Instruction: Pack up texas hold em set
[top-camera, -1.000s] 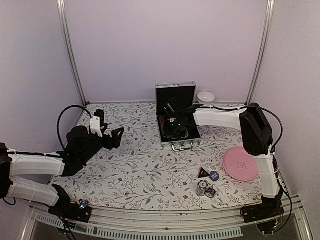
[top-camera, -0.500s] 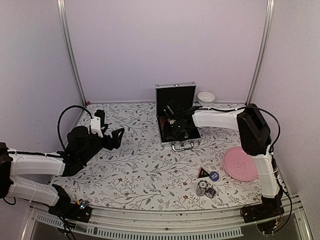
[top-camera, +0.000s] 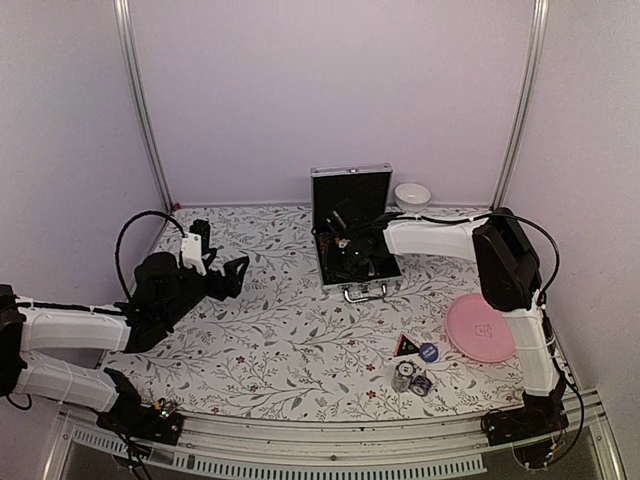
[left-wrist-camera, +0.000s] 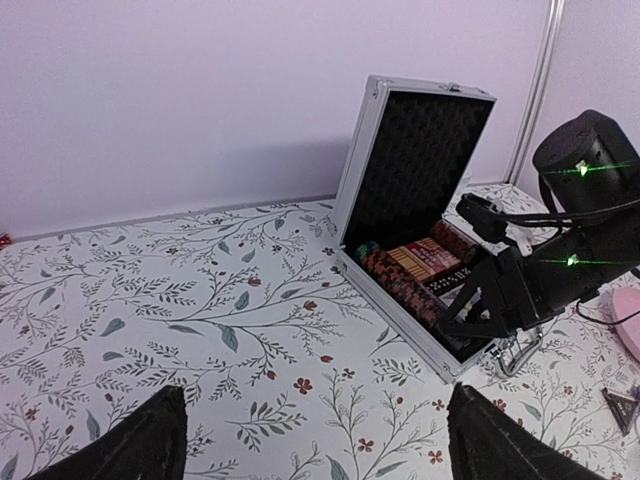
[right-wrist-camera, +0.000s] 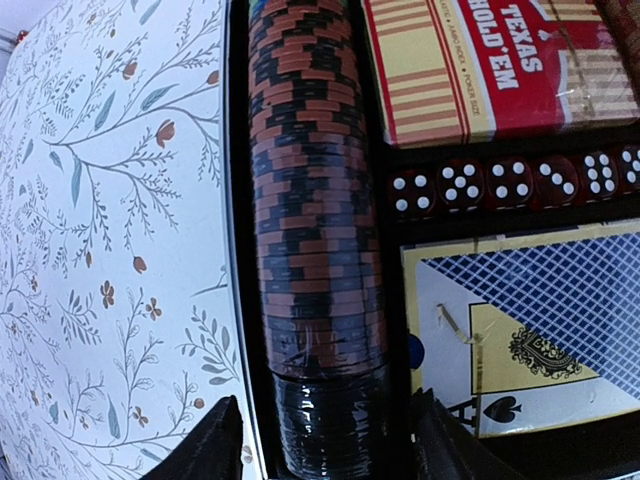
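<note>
Right gripper (right-wrist-camera: 325, 440) tips visible, spread astride chips (right-wrist-camera: 315, 200) in case (left-wrist-camera: 415, 160) — arm shifted slightly since earlier; left gripper (left-wrist-camera: 315, 440) held wide, empty.

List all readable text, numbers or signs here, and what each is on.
"TEXAS HOLD'EM": red card box.
"A" with a spade: blue-patterned deck.
White pips, no digits: red dice.
Small print on that box, marks on the pink plate and blue disc: too small to read.
</note>
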